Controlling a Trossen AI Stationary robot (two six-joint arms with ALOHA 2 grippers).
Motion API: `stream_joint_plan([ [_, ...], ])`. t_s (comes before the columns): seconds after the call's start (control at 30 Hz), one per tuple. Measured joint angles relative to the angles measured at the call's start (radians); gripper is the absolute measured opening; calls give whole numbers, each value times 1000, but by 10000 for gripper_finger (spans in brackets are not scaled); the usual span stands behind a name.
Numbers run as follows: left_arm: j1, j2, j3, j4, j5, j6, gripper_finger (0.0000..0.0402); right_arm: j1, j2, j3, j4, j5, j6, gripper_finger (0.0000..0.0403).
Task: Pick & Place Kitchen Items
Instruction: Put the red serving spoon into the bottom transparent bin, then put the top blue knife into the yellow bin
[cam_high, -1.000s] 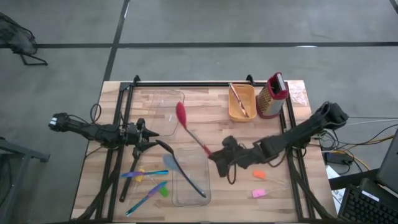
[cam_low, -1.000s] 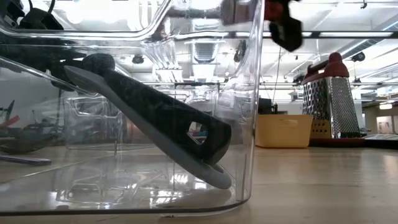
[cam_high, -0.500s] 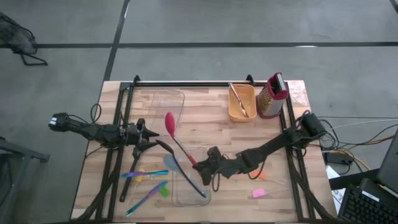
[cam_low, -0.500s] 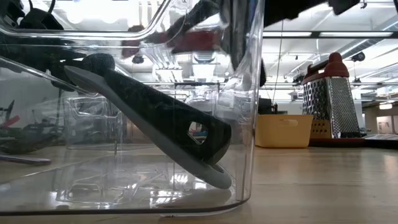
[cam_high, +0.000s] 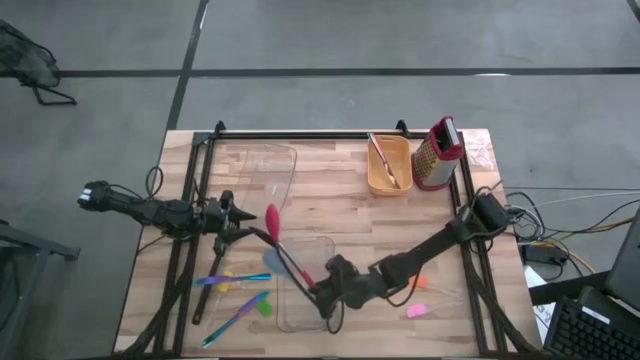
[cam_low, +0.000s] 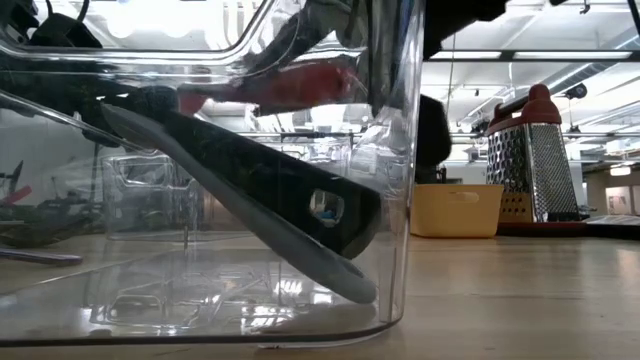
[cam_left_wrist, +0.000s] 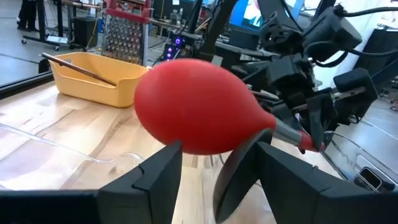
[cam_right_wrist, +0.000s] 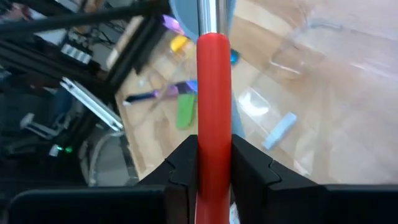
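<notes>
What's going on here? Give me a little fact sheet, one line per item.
Right hand: shut on the red spoon's handle, over the clear bin
Red spoon: carried, bowl near the left hand
Left hand: open, waiting at the table's left
Clear bin: holds the black spoon and the light-blue spoon
Yellow tray: back of table, beside the grater

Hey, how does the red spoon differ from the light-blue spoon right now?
The red spoon is held up by its handle in the right gripper, above the clear container; the light-blue spoon lies free, leaning in that container. The red one's bowl sits by the open left gripper; nothing touches the light-blue one. Both are long-handled.
</notes>
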Motion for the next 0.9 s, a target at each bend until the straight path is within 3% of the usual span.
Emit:
stream_joint_plan([
  [0.23, 0, 2, 0, 0, -3, 0, 209, 8, 5, 25, -31, -61, -14, 107],
  [0.57, 0, 2, 0, 0, -3, 0, 209, 16, -13, 22, -65, -59, -76, 184],
  [0.9, 0, 2, 0, 0, -3, 0, 209, 18, -88, 20, -79, -58, -404, 228],
])
